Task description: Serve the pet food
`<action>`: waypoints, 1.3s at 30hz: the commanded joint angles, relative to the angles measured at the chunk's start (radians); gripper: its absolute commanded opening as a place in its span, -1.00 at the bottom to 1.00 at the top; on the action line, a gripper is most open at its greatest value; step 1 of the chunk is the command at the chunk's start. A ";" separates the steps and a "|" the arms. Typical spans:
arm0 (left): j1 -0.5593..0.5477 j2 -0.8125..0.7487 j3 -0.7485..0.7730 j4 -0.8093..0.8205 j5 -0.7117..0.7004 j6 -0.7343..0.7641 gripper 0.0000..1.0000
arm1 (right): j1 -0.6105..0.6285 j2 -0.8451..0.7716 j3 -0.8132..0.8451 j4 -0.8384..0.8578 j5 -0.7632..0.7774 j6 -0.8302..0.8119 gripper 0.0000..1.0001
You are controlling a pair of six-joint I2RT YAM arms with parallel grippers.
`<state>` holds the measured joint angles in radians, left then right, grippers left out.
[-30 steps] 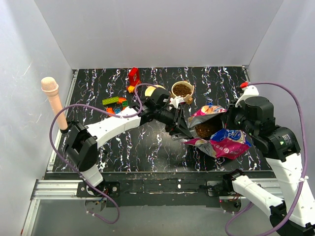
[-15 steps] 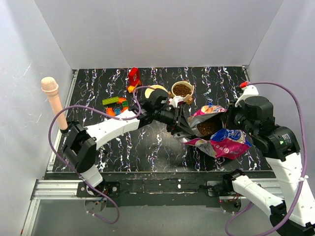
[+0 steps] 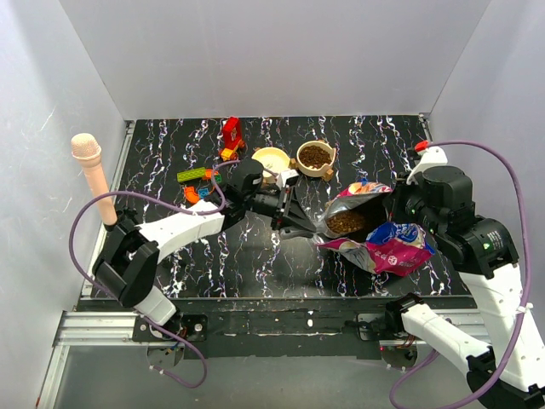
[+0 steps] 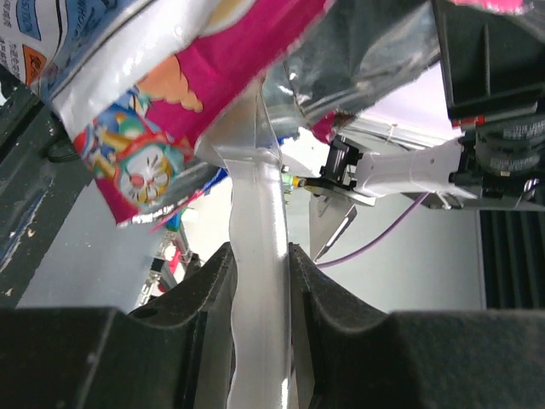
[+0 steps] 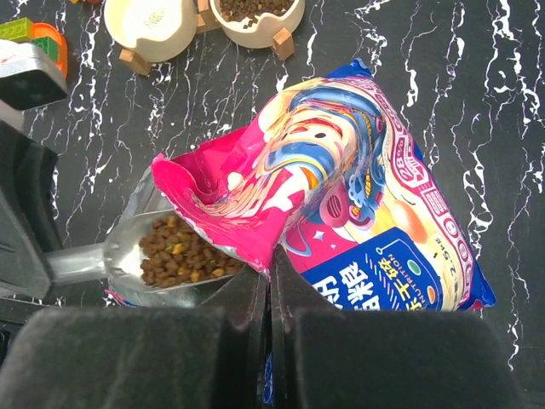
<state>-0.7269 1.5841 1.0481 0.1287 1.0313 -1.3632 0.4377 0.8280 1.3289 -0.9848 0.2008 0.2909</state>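
The bag of pet food lies on the black table, close to the right edge and nearer the front. It is pink and blue with cartoon pictures, and its mouth is open toward the middle of the table.

The right gripper has its fingers pressed together on the pink rim of the bag and holds the mouth up.

The left gripper pinches the handle of a clear scoop. The scoop sits just at the mouth of the bag, under the lifted flap. It is full of little brown kibble.

Two small bowls stand side by side near the back edge, around the middle. The right bowl has kibble in it. The left bowl is cream inside and looks empty.

Some toy blocks lie toward the back left, to the left of the bowls. A red block stands near the back edge. A pink stick with a round top stands at the left edge
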 commanded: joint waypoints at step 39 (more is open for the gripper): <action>0.004 -0.059 -0.083 0.325 0.055 0.073 -1.00 | -0.014 -0.003 0.119 0.143 -0.009 0.008 -0.97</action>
<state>-0.7418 1.6093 0.9581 0.4160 1.0767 -1.3094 0.4255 0.8631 1.3643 -1.0000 0.2073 0.2886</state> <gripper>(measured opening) 0.253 0.020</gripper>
